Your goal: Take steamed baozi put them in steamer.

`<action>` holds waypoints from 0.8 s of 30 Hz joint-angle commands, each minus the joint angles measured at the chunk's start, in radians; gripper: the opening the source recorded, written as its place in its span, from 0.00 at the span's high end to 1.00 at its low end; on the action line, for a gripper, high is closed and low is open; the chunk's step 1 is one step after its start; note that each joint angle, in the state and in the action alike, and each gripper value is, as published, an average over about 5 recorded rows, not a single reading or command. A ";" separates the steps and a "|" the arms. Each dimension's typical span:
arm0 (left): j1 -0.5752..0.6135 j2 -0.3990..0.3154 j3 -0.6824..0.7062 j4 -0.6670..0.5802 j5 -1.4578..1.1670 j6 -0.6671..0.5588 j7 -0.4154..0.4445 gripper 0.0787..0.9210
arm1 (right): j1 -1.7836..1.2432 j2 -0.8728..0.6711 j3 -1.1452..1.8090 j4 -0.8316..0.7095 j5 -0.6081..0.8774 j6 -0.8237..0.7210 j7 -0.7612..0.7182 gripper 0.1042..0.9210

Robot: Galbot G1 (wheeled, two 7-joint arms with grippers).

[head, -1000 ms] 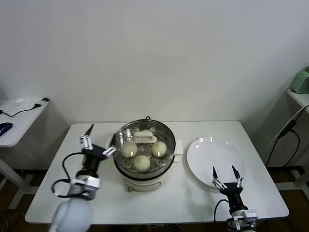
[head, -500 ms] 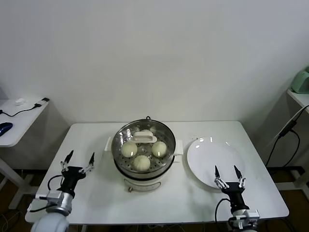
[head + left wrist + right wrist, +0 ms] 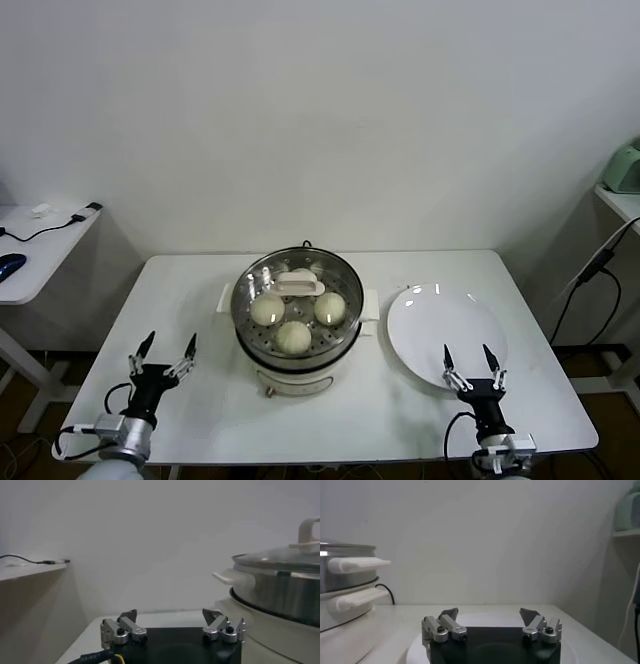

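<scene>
Head camera looks down on the table [image 3: 420, 400]; both low wrist cameras share the steamer [image 3: 297, 315].

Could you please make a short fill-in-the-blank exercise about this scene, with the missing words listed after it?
1. The flat white round plate holds ____ buns.
2. The round cream-white steamed buns lie inside the shiny steel steamer, under its glass ____.
3. The left gripper has its jaws ____.
4. The right gripper hovers over the near edge of the ____.

Missing words: no; lid; open; plate
</scene>
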 commanded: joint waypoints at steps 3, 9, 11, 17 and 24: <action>0.011 -0.003 0.006 0.024 -0.037 -0.035 0.001 0.12 | -0.004 0.007 0.001 0.000 0.000 -0.009 -0.008 0.12; 0.019 -0.004 0.005 0.014 -0.023 -0.034 -0.001 0.12 | -0.005 0.013 -0.005 0.002 -0.005 -0.009 -0.006 0.12; 0.021 -0.005 0.006 0.011 -0.014 -0.033 -0.002 0.12 | -0.006 0.013 -0.007 0.003 -0.007 -0.010 -0.006 0.12; 0.027 -0.006 0.006 0.003 0.002 -0.032 -0.002 0.12 | -0.007 0.013 -0.010 0.002 -0.008 -0.010 -0.005 0.12; 0.029 -0.010 0.007 -0.004 0.012 -0.032 -0.005 0.12 | -0.008 0.013 -0.014 0.001 -0.009 -0.011 -0.005 0.12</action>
